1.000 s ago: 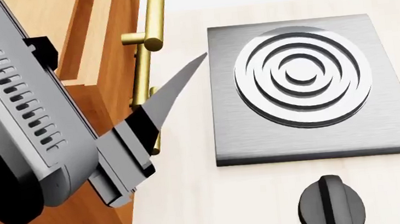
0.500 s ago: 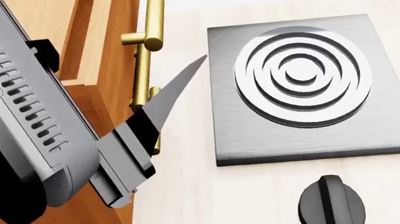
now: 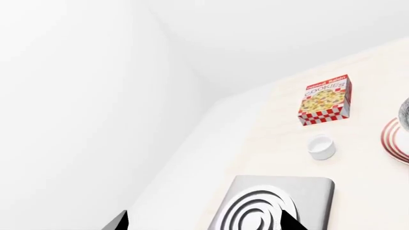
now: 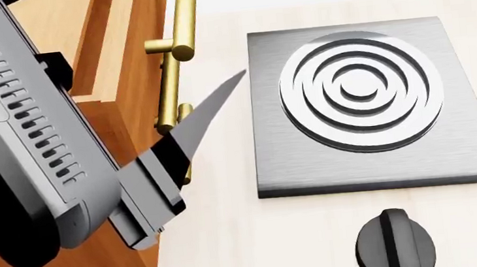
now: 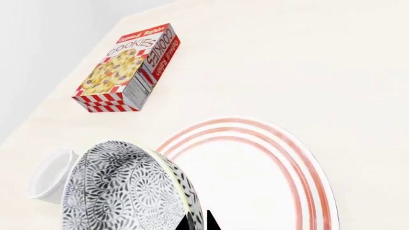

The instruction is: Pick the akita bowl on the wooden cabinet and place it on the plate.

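Left wrist view: two dark fingertips (image 3: pixel 118 221) of the left hand (image 3: pixel 203 223) stand apart, released, over the square grey stove plate (image 3: pixel 300 191); a red-checked cookie box (image 3: pixel 326 99) and a small white cup (image 3: pixel 321 146) sit on the pale worktop (image 3: pixel 268 129).

Head view: the left arm's grey casing (image 4: pixel 19 128) crosses the large orange-brown wooden cabinet (image 4: pixel 126 59) with brass bar handles (image 4: pixel 178 28); a black knob (image 4: pixel 395 243) lies near the stove plate.

Right wrist view: the black-and-white patterned bowl (image 5: pixel 124 191) is tilted on edge at the rim of the round white red-ringed plate (image 5: pixel 255 177), beside the cup. The right hand (image 5: pixel 199 223) shows only dark tips at the bowl's rim; I cannot tell its grip.
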Motion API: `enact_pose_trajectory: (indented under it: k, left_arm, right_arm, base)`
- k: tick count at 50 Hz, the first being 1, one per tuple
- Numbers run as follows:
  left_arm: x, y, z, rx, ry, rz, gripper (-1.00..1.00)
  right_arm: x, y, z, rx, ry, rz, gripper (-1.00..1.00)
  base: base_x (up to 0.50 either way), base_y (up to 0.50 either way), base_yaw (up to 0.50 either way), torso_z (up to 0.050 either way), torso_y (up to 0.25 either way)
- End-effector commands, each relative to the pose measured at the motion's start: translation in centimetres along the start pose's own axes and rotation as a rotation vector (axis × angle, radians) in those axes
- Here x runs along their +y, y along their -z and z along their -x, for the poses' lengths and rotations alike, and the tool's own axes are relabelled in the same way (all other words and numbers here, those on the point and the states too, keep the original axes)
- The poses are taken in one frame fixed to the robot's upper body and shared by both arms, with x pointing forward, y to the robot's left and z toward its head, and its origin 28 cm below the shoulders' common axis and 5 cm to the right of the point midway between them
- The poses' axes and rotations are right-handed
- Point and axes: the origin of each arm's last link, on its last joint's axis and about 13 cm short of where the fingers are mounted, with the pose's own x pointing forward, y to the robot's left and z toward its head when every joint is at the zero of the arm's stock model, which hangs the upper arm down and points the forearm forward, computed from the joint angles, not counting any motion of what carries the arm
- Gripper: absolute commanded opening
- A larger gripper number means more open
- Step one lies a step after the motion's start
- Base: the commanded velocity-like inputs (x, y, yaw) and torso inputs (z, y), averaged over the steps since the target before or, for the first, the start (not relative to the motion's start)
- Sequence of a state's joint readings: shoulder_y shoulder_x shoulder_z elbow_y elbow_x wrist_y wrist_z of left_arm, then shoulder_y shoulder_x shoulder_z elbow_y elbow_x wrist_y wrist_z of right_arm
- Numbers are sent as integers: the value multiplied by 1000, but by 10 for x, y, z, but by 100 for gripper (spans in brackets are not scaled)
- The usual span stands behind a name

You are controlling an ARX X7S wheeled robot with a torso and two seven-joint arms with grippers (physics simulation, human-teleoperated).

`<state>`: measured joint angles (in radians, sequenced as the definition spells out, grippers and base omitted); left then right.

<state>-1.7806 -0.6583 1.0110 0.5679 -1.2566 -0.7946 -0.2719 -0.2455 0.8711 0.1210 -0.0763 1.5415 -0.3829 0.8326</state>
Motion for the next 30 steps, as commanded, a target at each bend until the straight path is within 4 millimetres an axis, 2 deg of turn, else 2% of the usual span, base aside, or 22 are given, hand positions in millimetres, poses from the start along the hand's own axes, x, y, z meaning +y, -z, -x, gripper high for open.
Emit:
enact_pose_trajectory:
  k: [1,30]
  left_arm:
    - [-1,-2,-2,-28,24,1,100]
    - [-2,3,-2,-23,25,16,100]
  right_arm:
    - [1,1,-3,-21,-30,4,-100]
    - [-5,4,-7,-9,-12,-9,-100]
  base:
    - [0,0,0,0,0]
    - [0,0,0,0,0]
